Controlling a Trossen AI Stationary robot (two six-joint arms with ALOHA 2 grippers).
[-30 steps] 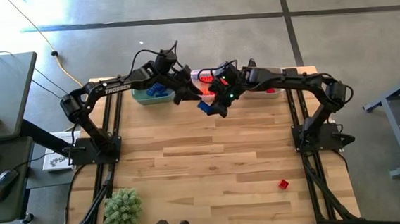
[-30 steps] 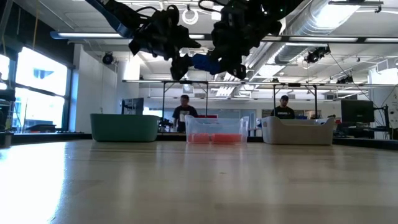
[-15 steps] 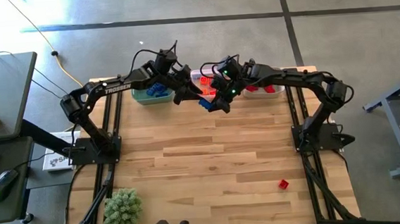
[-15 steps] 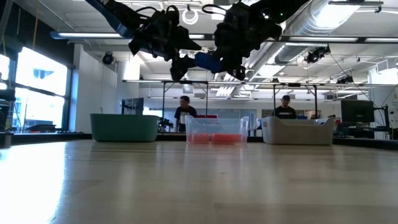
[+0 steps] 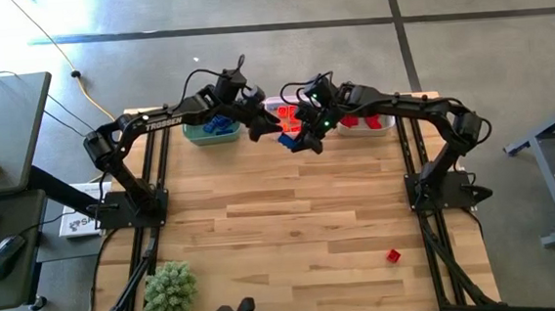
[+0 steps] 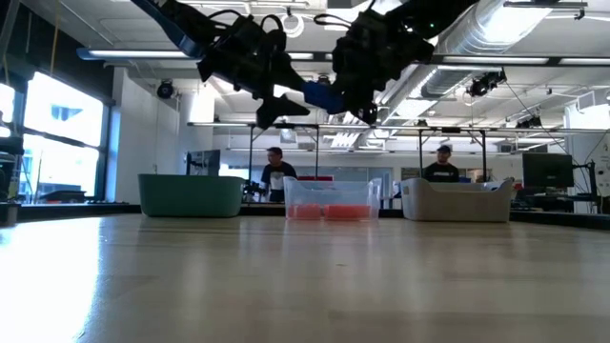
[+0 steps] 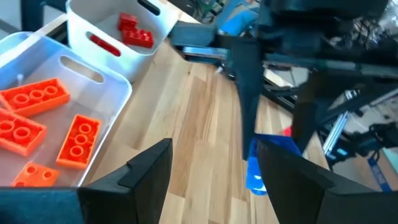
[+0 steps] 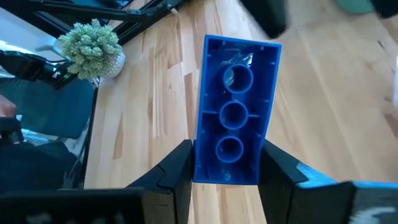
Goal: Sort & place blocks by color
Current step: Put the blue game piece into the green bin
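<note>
right wrist view: blue block (image 8: 235, 118) lengthwise, hollow underside showing, clamped in right end effector (image 8: 225, 167)

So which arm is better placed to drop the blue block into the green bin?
Probably the left: its open gripper hangs nearer the green bin, though the right gripper grips the blue block, so a handover seems needed first.

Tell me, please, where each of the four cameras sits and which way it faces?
High: overhead, straight down on both arms.
Low: table height, level toward three bins; arms overhead.
Left wrist: past the open left gripper toward the orange bricks.
Right wrist: the right gripper clamps the blue brick.
All four share that brick.
</note>
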